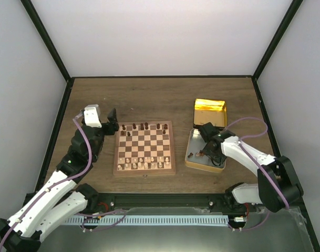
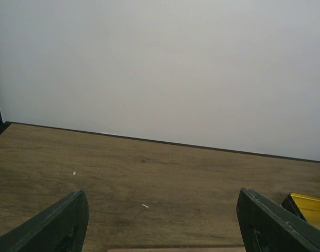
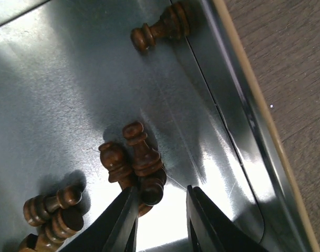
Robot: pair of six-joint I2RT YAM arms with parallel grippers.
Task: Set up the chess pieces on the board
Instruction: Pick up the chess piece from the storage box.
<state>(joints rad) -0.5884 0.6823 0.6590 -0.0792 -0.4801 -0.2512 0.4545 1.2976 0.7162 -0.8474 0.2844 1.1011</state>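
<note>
Reaching into the tin [image 1: 194,140] with the right gripper [image 3: 161,192], jaws narrow around one dark piece [image 3: 152,190]
In the right wrist view that piece lies at bottom centre between the fingers [image 3: 120,223], against the one on the frame's left, with a bright strip of tin floor showing on its other side; whether it is clamped I cannot tell. Two more dark pieces [image 3: 141,152] lie just above it, touching it, others sit in the lower left corner and one lies alone at the top of the frame by the tin wall. Seen from above, the tin is right of centre, beside the board [image 1: 144,171], whose top row holds several dark pieces and whose bottom rows hold pale pieces [image 1: 141,163]. The left gripper [image 2: 162,193] hangs at the board's upper left corner, jaws wide with nothing between them
</note>
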